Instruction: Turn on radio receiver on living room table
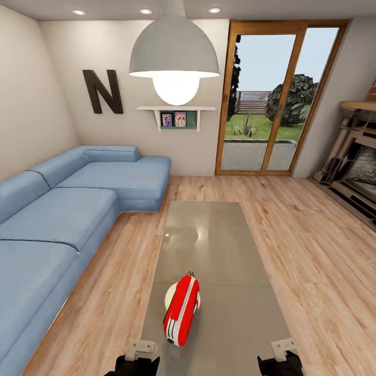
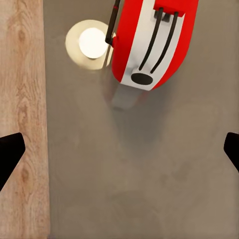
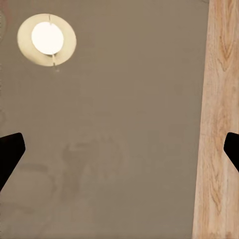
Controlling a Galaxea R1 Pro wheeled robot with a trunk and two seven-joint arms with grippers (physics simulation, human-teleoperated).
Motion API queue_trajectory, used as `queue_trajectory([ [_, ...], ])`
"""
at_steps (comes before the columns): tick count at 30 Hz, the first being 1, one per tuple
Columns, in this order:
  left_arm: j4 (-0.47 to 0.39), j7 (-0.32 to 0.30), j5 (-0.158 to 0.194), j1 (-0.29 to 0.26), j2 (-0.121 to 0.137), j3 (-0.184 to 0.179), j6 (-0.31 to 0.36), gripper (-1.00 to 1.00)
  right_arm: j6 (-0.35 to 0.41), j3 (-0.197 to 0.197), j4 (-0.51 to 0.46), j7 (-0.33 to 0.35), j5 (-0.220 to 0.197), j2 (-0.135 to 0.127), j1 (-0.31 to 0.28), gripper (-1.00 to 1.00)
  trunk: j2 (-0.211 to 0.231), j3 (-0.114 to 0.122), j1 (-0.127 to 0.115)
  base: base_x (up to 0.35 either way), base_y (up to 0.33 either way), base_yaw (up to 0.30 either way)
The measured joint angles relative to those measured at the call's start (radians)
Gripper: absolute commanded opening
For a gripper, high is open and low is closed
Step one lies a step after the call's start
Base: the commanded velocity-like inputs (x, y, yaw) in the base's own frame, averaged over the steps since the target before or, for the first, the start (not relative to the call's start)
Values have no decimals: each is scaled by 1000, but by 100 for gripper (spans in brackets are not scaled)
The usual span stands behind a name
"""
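The radio receiver lies near the near end of the table, left of the table's centre line, its long axis running near-to-far with a slight lean to the right. It sits just ahead of the left gripper and slightly to its right, well apart from the right gripper, so the left arm is judged nearer for reaching the switch. Count: one radio receiver, one table, two grippers, each with its fingers spread wide apart and holding nothing.
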Motion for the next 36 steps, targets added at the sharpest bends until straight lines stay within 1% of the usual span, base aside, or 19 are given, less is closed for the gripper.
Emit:
queue_trajectory([
  [14, 0, 1, 0, 0, 1, 0, -2, 100, 3, 1, 0, 4, 1, -1, 0, 100, 0, 0, 0, 0, 0, 0],
  [23, 0, 1, 0, 0, -1, -1, -2, 100, 90, 7, 0, 11, -1, 2, 0, 100, 0, 0, 0, 0, 0, 0],
  [27, 0, 1, 1, -1, -1, -1, -2, 100, 99, 11, 2, 12, 0, 3, 0, 100, 0, 0, 0, 0, 0, 0],
  [36, 3, 2, 3, 0, -1, -1, -2, 100, 93, 14, 3, 12, 4, 2, 0, 100, 0, 0, 0, 0, 0, 0],
])
